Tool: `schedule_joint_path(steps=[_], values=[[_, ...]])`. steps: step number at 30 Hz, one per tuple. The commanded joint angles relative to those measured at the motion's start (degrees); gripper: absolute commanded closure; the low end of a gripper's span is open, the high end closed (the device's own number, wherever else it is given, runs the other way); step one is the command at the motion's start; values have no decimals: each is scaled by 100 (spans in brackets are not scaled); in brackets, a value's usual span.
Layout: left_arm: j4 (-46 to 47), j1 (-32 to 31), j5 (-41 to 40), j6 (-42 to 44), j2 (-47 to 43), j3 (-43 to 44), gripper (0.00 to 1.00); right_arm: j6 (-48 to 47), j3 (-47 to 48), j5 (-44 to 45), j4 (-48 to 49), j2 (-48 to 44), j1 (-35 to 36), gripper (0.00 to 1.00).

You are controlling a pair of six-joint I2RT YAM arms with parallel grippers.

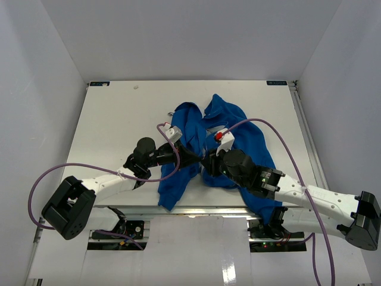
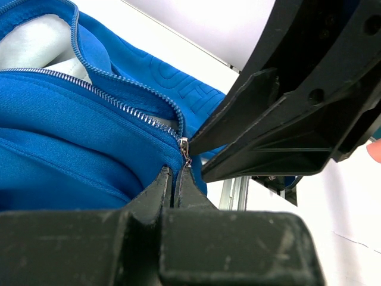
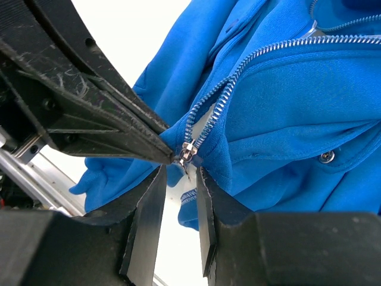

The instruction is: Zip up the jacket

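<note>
The royal-blue jacket (image 1: pixel 238 131) lies crumpled at the middle of the white table (image 1: pixel 113 119), its front open above the slider. The pale zipper teeth (image 2: pixel 113 98) split into two rows above the small metal slider (image 2: pixel 184 145), which sits near the bottom hem. My left gripper (image 2: pixel 175 174) is shut just under the slider, pinching the zipper pull. My right gripper (image 3: pixel 178 176) is open, with one jaw on each side of the hem just below the slider (image 3: pixel 188 151). In the top view the left gripper (image 1: pixel 191 156) and the right gripper (image 1: pixel 207 159) meet tip to tip over the jacket's middle.
A sleeve (image 1: pixel 172 190) hangs toward the table's near edge. Purple cables (image 1: pixel 89 167) loop over both arms. White walls close in the table at the left, back and right. The metal rail (image 1: pixel 196 208) runs along the near edge.
</note>
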Motion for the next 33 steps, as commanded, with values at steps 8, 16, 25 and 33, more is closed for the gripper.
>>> schedule_joint_path(steps=[8, 16, 25, 33], values=[[311, 77, 298, -157, 24, 89, 100, -162, 155, 320, 651, 106, 30, 68], [382, 92, 364, -198, 62, 80, 100, -135, 205, 473, 703, 177, 35, 73], [419, 88, 477, -197, 80, 80, 100, -68, 114, 1033, 804, 57, 30, 92], [427, 88, 612, -180, 102, 89, 100, -425, 181, 1245, 1188, 136, 30, 92]])
